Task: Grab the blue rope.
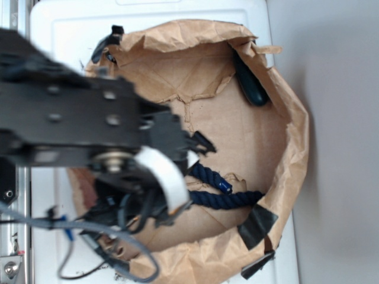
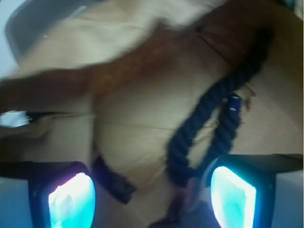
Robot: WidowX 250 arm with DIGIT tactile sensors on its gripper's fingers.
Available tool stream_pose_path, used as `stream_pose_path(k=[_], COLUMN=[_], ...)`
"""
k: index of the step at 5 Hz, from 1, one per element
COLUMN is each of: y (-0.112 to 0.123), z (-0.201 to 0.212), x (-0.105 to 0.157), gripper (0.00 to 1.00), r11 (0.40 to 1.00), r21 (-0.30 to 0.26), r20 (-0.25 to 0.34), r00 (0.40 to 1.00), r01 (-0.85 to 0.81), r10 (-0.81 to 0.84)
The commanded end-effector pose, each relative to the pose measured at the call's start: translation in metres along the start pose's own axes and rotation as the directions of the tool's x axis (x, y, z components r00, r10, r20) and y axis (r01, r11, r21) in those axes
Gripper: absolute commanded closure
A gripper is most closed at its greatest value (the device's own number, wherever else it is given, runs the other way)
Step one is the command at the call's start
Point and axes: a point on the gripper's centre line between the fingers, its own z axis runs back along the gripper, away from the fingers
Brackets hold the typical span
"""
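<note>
A white table (image 1: 65,23) fills most of the overhead view, and on it sits a wide brown paper bag (image 1: 237,136) with its torn edge rolled up into a low wall all round. Strips of black tape (image 1: 257,226) hold the paper at the lower right, and another dark scrap sticks up at the top left rim.

The black robot arm (image 1: 71,118) reaches in from the left and covers a good part of the bag, with grey cables (image 1: 89,236) hanging loose below it.

Against the bag's upper right wall lies a dark rounded thing (image 1: 251,86); I cannot tell what it is.

The blue rope (image 1: 228,198) lies on the bag's floor toward the lower right, bent into a curve, one stretch running sideways toward the paper wall. Its small shiny blue cap (image 1: 225,187) sits at the end of the other stretch.

From the wrist view, the gripper (image 2: 152,194) stands wide open, both glowing pads (image 2: 232,194) well apart, with nothing held. The rope's loop (image 2: 199,128) lies between the fingers, nearer the right-hand pad.
</note>
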Motion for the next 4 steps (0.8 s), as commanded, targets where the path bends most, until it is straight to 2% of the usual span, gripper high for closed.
stream_pose_path(k=[1,2,3,4], y=[0.048,0.061,0.06,0.043], z=[0.021,0.019,0.002,-0.011], x=[0.005,0.005,0.003,0.002], gripper=[0.0,0.0,0.0,0.0], r11=[0.995,0.989,0.986,0.991], r21=[0.052,0.075,0.079,0.054], r20=[0.034,0.01,-0.028,-0.038], r00=[0.995,0.992,0.988,0.992], r01=[-0.091,-0.125,-0.146,-0.119], r10=[0.089,0.125,0.149,0.121])
